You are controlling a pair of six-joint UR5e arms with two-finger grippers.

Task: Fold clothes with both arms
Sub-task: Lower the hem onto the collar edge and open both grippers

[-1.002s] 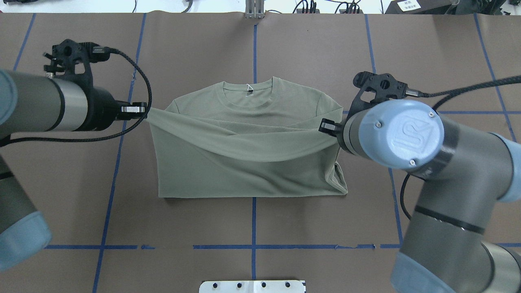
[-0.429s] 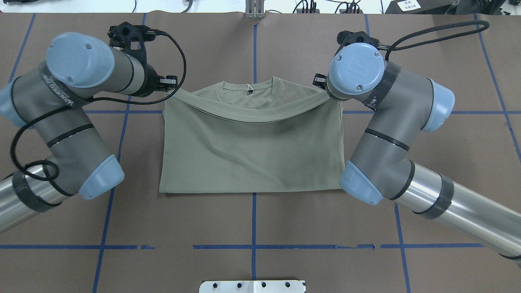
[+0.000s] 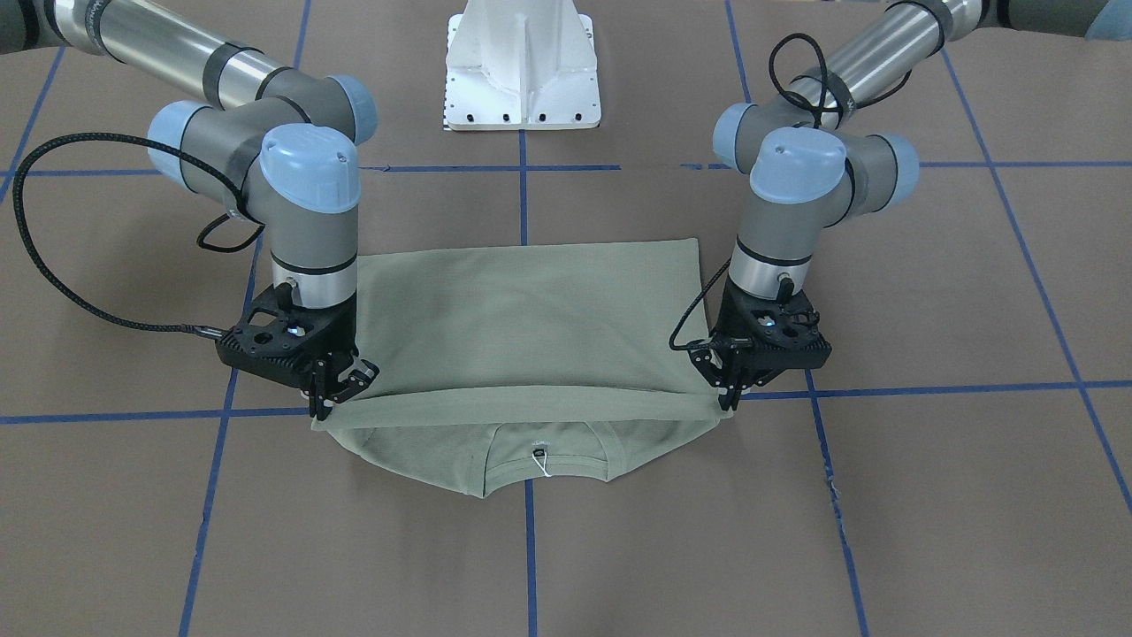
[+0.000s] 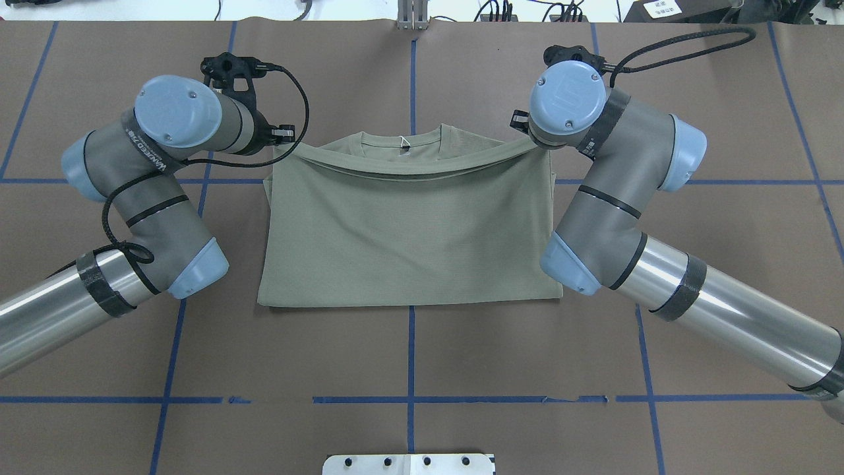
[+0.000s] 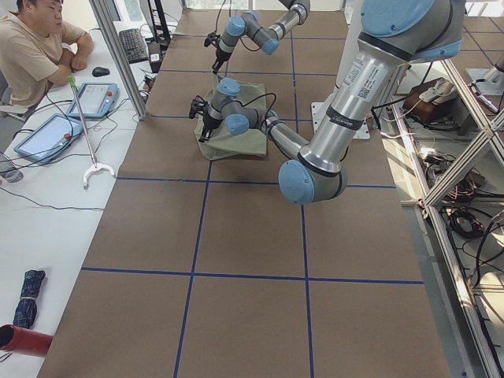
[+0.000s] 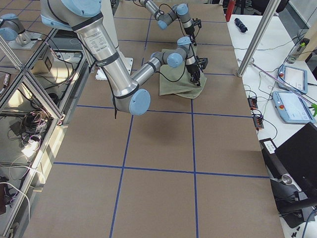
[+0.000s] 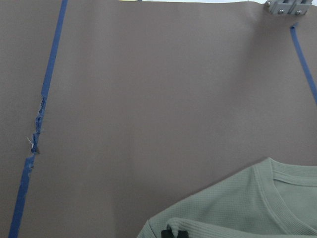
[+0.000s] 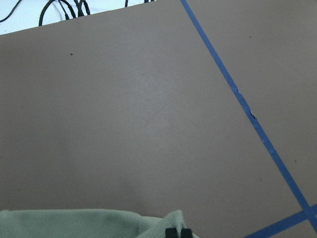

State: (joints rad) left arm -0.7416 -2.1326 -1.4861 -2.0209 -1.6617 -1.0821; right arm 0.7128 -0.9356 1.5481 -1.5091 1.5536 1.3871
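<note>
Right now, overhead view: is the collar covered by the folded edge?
No, the collar and white tag string show past the shirt's folded edge.

That shirt (image 4: pixel 409 237) is plain sage green, with a white tag string (image 4: pixel 403 140) at the collar. The table (image 4: pixel 461 79) is brown with a blue tape grid (image 4: pixel 369 400). The left arm (image 4: pixel 158 211) and right arm (image 4: pixel 606 191) are silver-grey with light blue caps. The left gripper (image 3: pixel 730 400) and right gripper (image 3: pixel 324 403) are black.

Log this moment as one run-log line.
phase: bottom-to-collar fold | left tool: shut on shirt corner | right tool: shut on other corner | hem: just short of uncovered collar | release: not yet
</note>
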